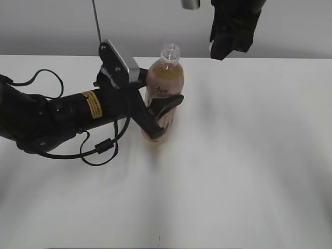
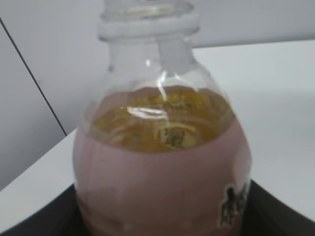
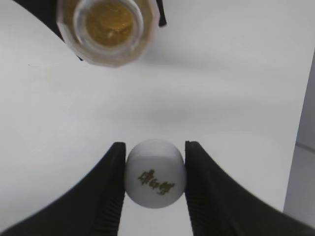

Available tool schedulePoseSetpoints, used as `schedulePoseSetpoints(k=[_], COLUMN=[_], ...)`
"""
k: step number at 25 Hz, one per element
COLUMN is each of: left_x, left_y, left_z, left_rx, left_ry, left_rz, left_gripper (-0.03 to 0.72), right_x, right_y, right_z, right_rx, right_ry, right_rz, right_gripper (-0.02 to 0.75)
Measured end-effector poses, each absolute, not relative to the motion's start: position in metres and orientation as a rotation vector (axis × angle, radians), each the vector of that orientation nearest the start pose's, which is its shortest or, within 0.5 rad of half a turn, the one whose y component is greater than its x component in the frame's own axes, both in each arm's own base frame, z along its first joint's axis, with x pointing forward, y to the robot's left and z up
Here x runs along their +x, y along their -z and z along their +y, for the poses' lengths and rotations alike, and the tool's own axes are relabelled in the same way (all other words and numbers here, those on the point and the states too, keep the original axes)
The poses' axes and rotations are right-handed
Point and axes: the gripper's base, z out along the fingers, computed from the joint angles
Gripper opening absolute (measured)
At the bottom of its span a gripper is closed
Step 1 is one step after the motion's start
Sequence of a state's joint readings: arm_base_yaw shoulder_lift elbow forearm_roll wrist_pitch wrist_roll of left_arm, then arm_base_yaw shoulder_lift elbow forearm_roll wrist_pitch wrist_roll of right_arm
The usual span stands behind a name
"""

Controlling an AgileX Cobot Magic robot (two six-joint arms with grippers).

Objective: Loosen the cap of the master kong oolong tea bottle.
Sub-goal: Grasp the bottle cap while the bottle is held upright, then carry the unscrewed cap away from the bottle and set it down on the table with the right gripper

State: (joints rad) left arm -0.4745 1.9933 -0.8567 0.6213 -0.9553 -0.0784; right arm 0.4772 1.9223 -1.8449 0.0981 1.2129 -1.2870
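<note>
So the cap (image 3: 155, 180) is already off the bottle, which puts this past "loosen" and into fully unscrewed. It sits pinched between the 2 fingers of the right gripper (image 3: 154, 183), printed top facing the wrist camera, and the jaws are narrowed right onto its rim on both sides. From that gripper's view, the open mouth of the master kong oolong tea bottle (image 3: 107, 28) is below and ahead of the fingertips, well apart from the cap, with amber tea visible down the neck.

In the exterior view the right gripper (image 1: 218, 51) hangs up above the bottle (image 1: 164, 93), off to its right side, clear of it. The neck looks bare there too, just the clear threads.

The left gripper (image 1: 158, 116) is wrapped around the bottle's labelled middle, jaws closed on it, holding it tilted, its top leaning to the right. The left wrist view is basically all bottle, right up against the camera, uncapped ring at the top.

Judging from this, the loosening is done. Nothing's really left except maybe setting the cap somewhere and letting go.
</note>
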Motion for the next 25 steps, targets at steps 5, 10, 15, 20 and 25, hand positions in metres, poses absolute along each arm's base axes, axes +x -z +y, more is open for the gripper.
schedulePoseSetpoints(k=[5,10,15,20,25], left_x=[0.313,0.315,0.32,0.322,0.323], left_y=[-0.152,-0.155,-0.153,-0.15,-0.141], left_z=[-0.21,-0.207,-0.195,-0.185,-0.185], left_rx=[0.88,0.795,0.7,0.644,0.64], left_ry=[0.642,0.717,0.712,0.691,0.699], left_rz=[1.43,1.454,1.488,1.521,1.537], left_gripper=[0.431,0.431,0.431,0.431,0.431], right_x=[0.37,0.379,0.381,0.373,0.367], right_y=[-0.315,-0.311,-0.28,-0.238,-0.204], right_z=[0.191,0.17,0.142,0.121,0.111], right_rx=[-1.764,-1.317,-1.105,-1.01,-0.888], right_ry=[0.03,-0.049,-0.076,-0.092,-0.124], right_rz=[2.136,2.455,2.678,2.84,2.884], right_gripper=[0.279,0.279,0.279,0.279,0.279])
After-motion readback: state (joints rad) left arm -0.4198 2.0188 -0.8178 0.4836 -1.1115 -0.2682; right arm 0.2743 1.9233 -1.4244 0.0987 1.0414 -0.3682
